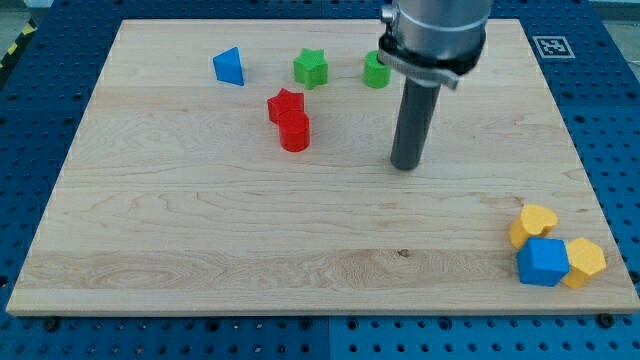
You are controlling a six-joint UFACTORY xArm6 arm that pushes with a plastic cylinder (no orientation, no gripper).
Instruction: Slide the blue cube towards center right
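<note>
The blue cube lies near the view's bottom right corner of the wooden board. It sits between two yellow blocks: a yellow heart-like block touching it above left and a yellow hexagonal block touching its right side. My tip rests on the board near the middle, well to the upper left of the blue cube and apart from every block.
A blue triangular block lies at the top left. A green star and a green block, partly hidden by the arm, lie at the top. A red star touches a red cylinder left of my tip.
</note>
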